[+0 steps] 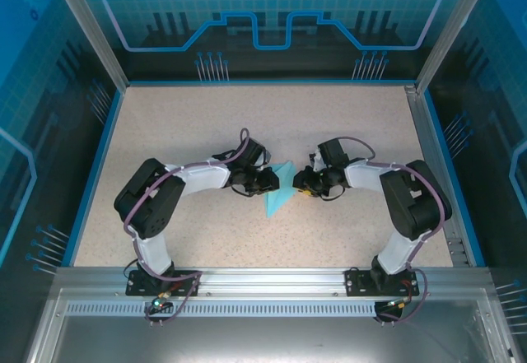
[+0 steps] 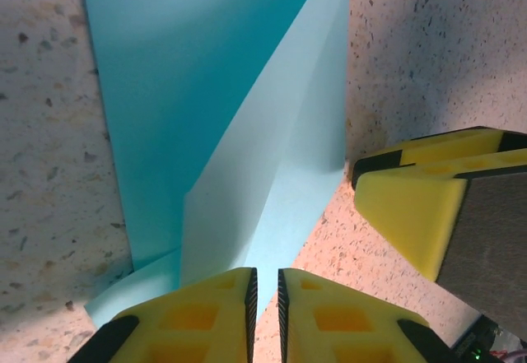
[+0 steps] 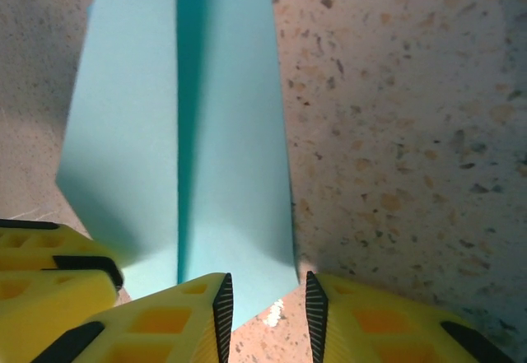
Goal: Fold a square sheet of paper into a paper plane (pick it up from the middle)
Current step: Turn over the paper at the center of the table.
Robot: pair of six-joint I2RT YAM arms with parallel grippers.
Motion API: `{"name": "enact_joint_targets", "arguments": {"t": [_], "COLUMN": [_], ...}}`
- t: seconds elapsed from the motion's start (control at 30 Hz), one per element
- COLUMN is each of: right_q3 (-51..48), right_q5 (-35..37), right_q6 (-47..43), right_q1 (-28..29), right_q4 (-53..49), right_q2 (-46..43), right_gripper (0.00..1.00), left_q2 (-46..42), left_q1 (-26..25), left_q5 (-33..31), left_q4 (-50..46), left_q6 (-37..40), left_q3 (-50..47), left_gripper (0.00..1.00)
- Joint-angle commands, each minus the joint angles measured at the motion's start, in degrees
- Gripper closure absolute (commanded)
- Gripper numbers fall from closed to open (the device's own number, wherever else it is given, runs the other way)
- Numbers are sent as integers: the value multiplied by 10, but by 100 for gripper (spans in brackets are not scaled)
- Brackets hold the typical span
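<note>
**Both grippers meet at the folded plane, mid-table**

The paper plane [image 1: 278,190] lies flat near the middle of the speckled table [image 1: 181,124]. It is a slim light-turquoise dart with its sharp point towards the near edge. From above, the two wrists cover its flanks, so the creases are hard to make out there.

The left gripper [image 1: 265,182] sits at the plane's left side. In its own wrist view, the yellow fingers [image 2: 198,318] stand with only a thin slit between them. A layered fold of the paper runs down into that slit. Whether the pads pinch the paper or merely straddle it, I cannot tell. The plane's far end is cut off at the top of this view.

The right gripper [image 1: 301,183] sits at the plane's right side. In its wrist view, its jaws are clearly parted. A corner of the paper lies in the gap with bare table beside it, and nothing is gripped. One finger of the left gripper intrudes at the lower left.
</note>
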Motion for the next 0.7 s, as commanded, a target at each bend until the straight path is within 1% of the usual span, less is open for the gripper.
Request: {"name": "enact_joint_targets", "arguments": {"t": [0.0, 0.27, 0.67], "right_q3": [7, 8, 15], "right_q5": [-17, -32, -41], "right_q6": [5, 19, 43], "right_q1": [11, 23, 25], "right_q4": [8, 34, 56], "right_q2": [19, 30, 39], "right_gripper": [68, 71, 71], "left_q2": [10, 27, 37], "left_q1": [0, 0, 0], "left_q5": [-13, -9, -3], "left_q4": [-22, -31, -27], "left_q6": [15, 19, 14], "left_q3": [12, 13, 4], "left_gripper": [83, 83, 83]}}
